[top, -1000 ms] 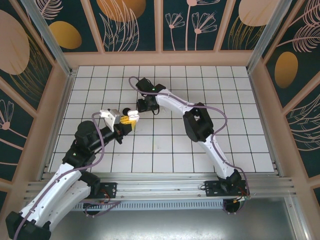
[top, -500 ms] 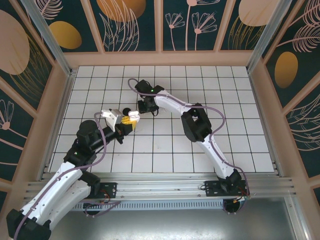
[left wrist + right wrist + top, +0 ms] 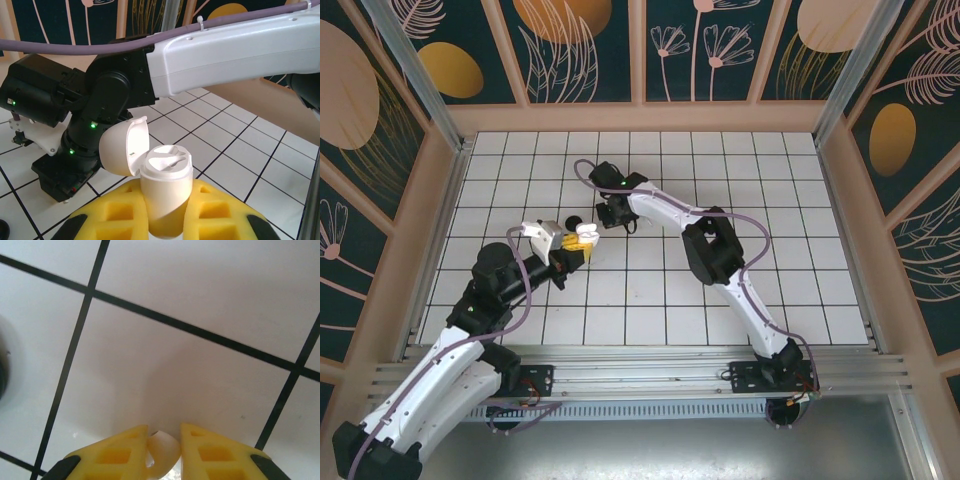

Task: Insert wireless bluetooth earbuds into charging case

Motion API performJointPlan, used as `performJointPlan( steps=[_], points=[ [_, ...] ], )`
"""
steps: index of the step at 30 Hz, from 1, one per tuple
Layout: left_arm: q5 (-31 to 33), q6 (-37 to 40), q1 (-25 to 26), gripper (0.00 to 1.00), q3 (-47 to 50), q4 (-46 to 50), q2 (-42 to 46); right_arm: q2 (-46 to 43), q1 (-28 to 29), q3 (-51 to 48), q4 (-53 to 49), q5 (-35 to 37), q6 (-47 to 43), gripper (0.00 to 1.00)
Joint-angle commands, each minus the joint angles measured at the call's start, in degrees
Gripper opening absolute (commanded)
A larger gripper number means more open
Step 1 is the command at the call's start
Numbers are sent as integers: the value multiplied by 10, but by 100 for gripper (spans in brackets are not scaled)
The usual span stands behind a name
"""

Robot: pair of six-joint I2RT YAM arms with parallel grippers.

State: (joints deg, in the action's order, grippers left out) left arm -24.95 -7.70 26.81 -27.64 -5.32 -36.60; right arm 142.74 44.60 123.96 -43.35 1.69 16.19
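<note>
Charging case (image 3: 165, 192): smooth white plastic cylinder, rounded hinged lid (image 3: 125, 150) flipped open, clamped between pocketed yellow pads (image 3: 107, 215) of left gripper (image 3: 167, 210) above glossy tiled floor (image 3: 235, 165). Right arm (image 3: 670, 210) bent, reaching left; right gripper (image 3: 163, 440) nose-down at floor, narrow, pinching white earbud (image 3: 162, 452).

No lettering, label, brand name, number or sign can be read in any of the views.
</note>
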Motion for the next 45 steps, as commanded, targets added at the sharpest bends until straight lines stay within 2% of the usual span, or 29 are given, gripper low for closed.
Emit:
performJointPlan(
  steps=[1, 6, 10, 15, 19, 23, 25, 29, 34, 39, 45],
  points=[
    [2, -3, 2, 0, 5, -10, 7, -47, 14, -54, -24, -6, -19, 20],
    [-4, -11, 3, 0, 12, -10, 10, -129, 13, -172, 40, -32, -56, 19],
    [-16, -15, 3, 0, 17, -9, 12, -186, 14, -256, 58, -49, -124, 18],
    [-24, -16, 3, 0, 22, -10, 13, -218, 13, -319, 7, -32, -216, 18],
    [-27, -17, 3, 0, 22, -14, 9, -205, 13, -330, -47, 10, -232, 18],
    [-27, -18, 3, 0, 22, -18, 7, -189, 13, -326, -61, -1, -222, 17],
    [-27, -18, 3, 0, 20, -17, 7, -186, 14, -318, -61, -5, -207, 24],
    [-26, -15, 3, 0, 18, -9, 9, -193, 14, -296, -62, 4, -162, 45],
    [-22, -13, 3, 0, 18, -5, 15, -220, 0, -266, -70, -36, -103, 55],
    [-19, -10, 2, 0, 18, -3, 19, -256, -6, -268, -50, -62, -60, 53],
    [-19, -10, 3, 0, 19, -5, 16, -244, -15, -285, -65, -74, -15, 38]
  ],
)
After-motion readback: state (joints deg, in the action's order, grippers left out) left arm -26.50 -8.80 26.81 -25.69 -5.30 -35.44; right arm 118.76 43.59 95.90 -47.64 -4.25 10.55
